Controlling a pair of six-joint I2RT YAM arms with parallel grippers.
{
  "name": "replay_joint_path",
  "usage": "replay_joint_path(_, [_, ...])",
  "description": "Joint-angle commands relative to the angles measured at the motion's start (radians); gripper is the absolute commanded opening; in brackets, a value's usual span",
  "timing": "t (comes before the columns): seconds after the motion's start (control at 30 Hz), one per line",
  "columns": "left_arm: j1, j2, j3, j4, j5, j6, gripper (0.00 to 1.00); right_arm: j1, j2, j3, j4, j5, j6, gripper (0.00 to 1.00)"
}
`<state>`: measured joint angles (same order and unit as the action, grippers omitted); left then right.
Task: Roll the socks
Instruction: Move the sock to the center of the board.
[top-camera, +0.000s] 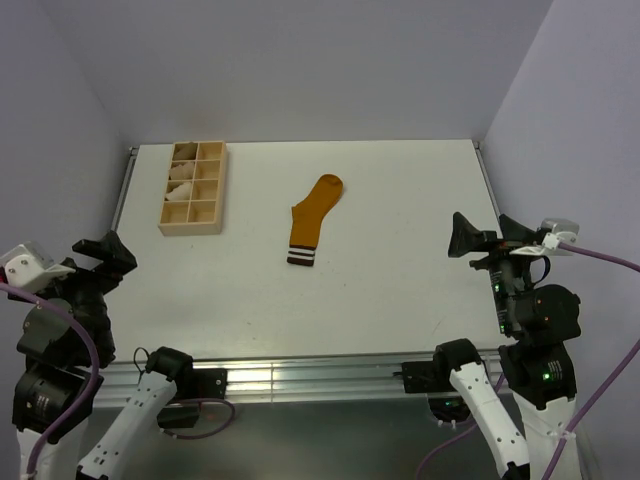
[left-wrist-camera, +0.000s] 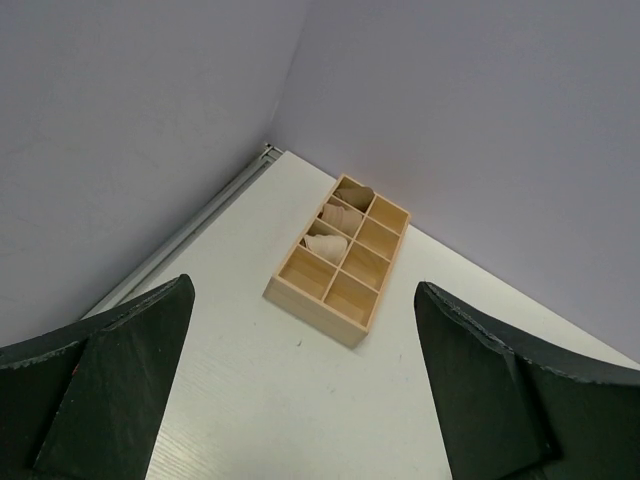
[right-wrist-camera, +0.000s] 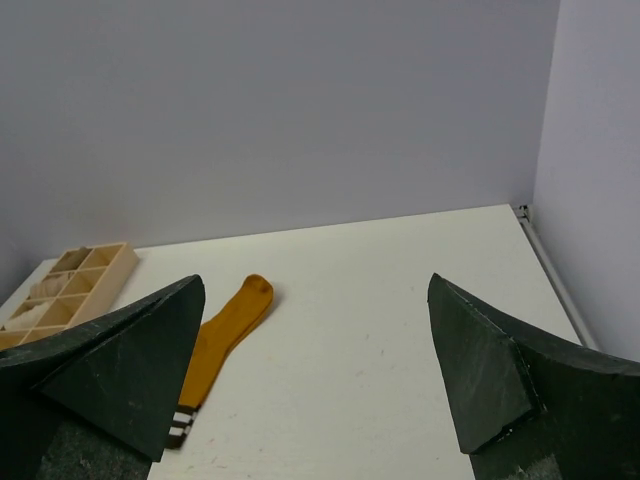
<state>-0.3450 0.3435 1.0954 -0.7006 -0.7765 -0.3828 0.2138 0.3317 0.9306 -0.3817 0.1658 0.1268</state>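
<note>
Lying flat: mustard sock, 2 stripes

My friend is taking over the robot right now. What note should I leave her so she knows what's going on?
Left gripper: jaws open, holding nothing, over the near left corner of the white table.
Right gripper: jaws open, holding nothing, over the right side.
The mustard-orange fabric sock with a striped dark brown cuff lies flat mid-table, cuff toward the arms, right of the compartmented wooden box.
Done: nothing; the sock is unrolled and untouched.
Left: roll it.
</note>
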Motion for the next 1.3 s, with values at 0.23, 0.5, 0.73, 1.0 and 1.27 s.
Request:
replay_joint_path(0.23, [-0.003, 0.058, -0.052, 0.064, 0.095, 0.007, 0.99, 0.009, 0.092, 0.045, -0.011, 0.092, 0.154, 1.00])
replay_joint_path(0.5, [-0.003, 0.169, -0.069, 0.062, 0.213, -0.039, 1.00, 0.009, 0.288, 0.057, 0.003, -0.196, 0.191, 1.00])
replay_joint_path(0.73, [-0.003, 0.256, -0.126, 0.111, 0.359, -0.064, 0.99, 0.041, 0.558, 0.106, 0.026, -0.269, 0.119, 1.00])
replay_joint_path(1.0, [-0.003, 0.359, -0.169, 0.150, 0.424, -0.099, 1.00, 0.252, 0.915, 0.168, 0.148, -0.130, -0.093, 0.96])
replay_joint_path(1.27, [-0.003, 0.362, -0.216, 0.194, 0.479, -0.103, 0.99, 0.378, 1.220, 0.270, 0.253, -0.109, -0.253, 0.82])
